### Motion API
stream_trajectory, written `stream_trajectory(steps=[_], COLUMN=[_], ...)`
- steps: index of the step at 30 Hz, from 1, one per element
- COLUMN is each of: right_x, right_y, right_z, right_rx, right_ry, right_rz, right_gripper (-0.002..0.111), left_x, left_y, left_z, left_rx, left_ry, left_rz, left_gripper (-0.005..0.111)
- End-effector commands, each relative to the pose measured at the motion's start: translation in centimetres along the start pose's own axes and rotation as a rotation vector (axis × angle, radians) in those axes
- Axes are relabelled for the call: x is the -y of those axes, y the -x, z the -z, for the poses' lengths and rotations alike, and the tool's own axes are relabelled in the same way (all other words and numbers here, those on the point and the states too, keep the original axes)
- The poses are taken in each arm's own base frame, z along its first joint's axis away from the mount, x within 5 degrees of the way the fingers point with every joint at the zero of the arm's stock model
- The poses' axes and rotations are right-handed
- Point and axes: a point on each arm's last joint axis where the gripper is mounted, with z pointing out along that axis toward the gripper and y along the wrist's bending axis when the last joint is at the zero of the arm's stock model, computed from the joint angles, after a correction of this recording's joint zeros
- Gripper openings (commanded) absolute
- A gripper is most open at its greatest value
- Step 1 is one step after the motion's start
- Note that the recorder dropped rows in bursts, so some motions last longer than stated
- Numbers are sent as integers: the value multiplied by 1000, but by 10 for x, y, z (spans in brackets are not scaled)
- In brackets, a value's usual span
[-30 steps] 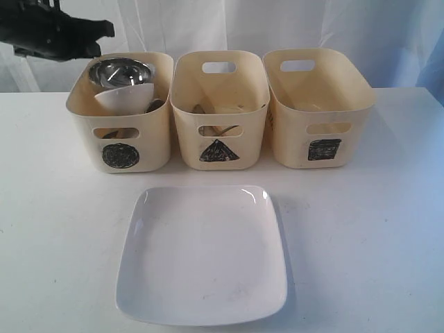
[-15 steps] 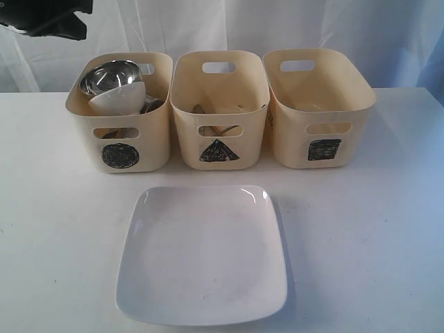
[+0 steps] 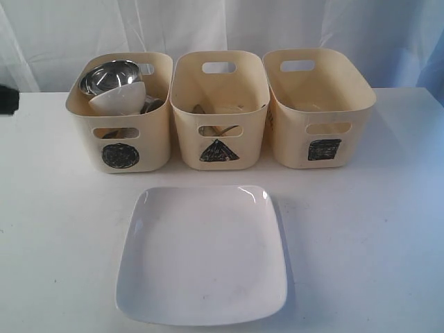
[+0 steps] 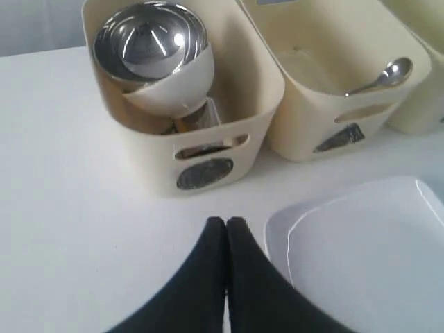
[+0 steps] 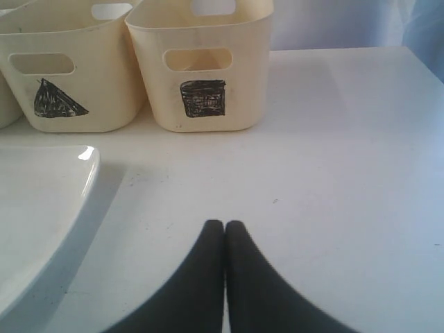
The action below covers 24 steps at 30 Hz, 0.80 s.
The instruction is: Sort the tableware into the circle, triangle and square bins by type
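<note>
White table [image 3: 55, 243], pale curtain [image 3: 208, 24] behind it. Three cream bins are lined up along the far side: circle bin [image 3: 158, 135] at left, triangle bin [image 3: 186, 139] in the middle, square bin [image 3: 286, 142] at right, close together.

The steel bowl [image 3: 104, 75] is nested in the small white bowl [image 3: 119, 102]. Both are tilted inside the circle bin and stick up above its rim. More metal is glimpsed under them, but it can't be identified. A spoon [image 4: 383, 73] is seen lying in the triangle bin, and brown sticks, likely the chopsticks [image 3: 220, 130], show through its front cutout. The large square plate [image 3: 201, 257] is still flat on the table, near side, in front of the triangle bin and clear of all bins.

Compared with a second ago:
- The left arm is no longer seen above the circle bin. Only a dark bit [image 3: 5, 100] remains at the left edge.
- The two bowls are tipped further to the left, and are unchanged over the last half second.
- The plate and bins are not moved.

The left gripper [image 4: 225, 222] is clenched, fingertips touching, nothing held. It is held over bare table near the circle bin, beside the plate's corner. The right gripper [image 5: 224, 223] is also clenched and empty, over bare table on the near side of the square bin.
</note>
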Motion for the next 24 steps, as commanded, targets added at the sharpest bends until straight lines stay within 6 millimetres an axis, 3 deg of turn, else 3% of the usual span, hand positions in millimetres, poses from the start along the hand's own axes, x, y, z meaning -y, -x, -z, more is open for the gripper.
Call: stream_trajectory(steps=[1,5,9,14,24], right_x=[1,1,1,1,1], right_y=[-1,-1,-1,-1,-1], right_z=[0,0,0,0,0], right_rx=[7,7,7,7,7], right_ry=[-10,-10,-10,-10,-10], right_rz=[7,7,7,7,7], right_gripper=[0,0,0,0,0], left_x=[11,20,29,31,32], left_y=[-42,-75,-91,-92,-93], left_z=[36,60,80,90,89], left_rx=[70,97,99,155,152], left_ry=[-8,-34,-78,-72,-78], left_rz=[-56,-99,-131,-145,-149], left_gripper=[0,0,0,0,0])
